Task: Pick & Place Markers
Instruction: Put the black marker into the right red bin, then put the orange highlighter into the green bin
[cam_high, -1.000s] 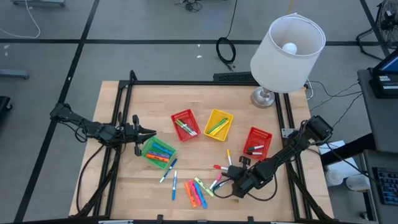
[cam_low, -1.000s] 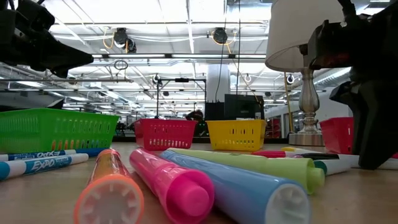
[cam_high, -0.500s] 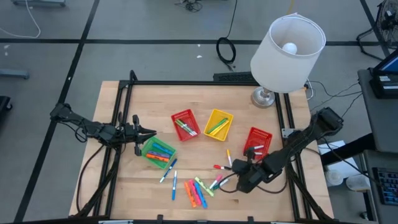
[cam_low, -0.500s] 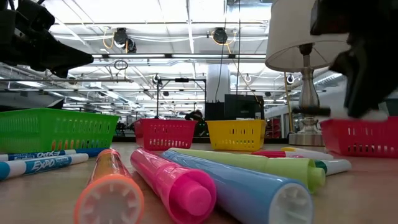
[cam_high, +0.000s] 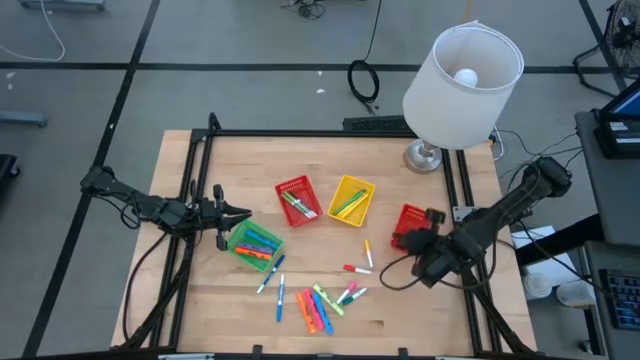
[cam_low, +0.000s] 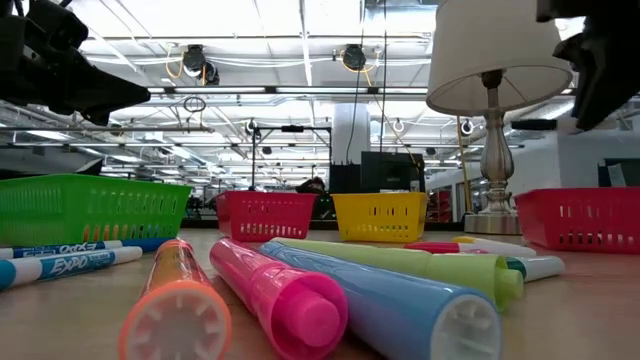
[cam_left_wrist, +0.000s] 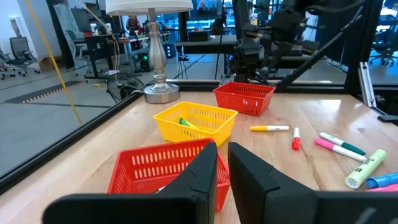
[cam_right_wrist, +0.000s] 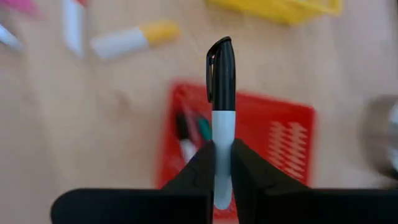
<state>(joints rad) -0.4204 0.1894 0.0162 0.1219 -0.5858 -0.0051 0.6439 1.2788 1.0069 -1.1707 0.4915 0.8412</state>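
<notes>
The right gripper (cam_right_wrist: 222, 163) is clamped on a marker (cam_right_wrist: 221, 106) with a white barrel and a black cap. The marker's long axis runs straight out ahead of the fingers, cap end forward. In the right wrist view a red basket (cam_right_wrist: 286, 140) lies directly under the marker, with a couple of dark-tipped pens already in it. From above, the right gripper (cam_high: 425, 243) hangs over that same basket (cam_high: 409, 222) at the right of the tabletop (cam_high: 190, 300), so the coming release, as I judge it, turns on the marker standing over the basket's opening and not its rim; the right arm is plainly the nearer one

The left gripper (cam_high: 236, 213) waits near the green basket (cam_high: 238, 238) at the left side, its fingers drawn almost together with only a thin slit between them and nothing in them, as the left wrist view shows

Loose markers (cam_high: 318, 304) remain scattered on the tabletop in front of the baskets, a cluster of orange, pink, blue and pale green ones, with two blue-capped ones (cam_high: 272, 274) lying nearer the green basket

The markers are smooth plastic cylinders, likely to roll; the baskets are rigid plastic mesh with slotted walls; the tabletop is pale wood with visible grain. A lamp (cam_high: 462, 72) stands at the far right corner
</notes>
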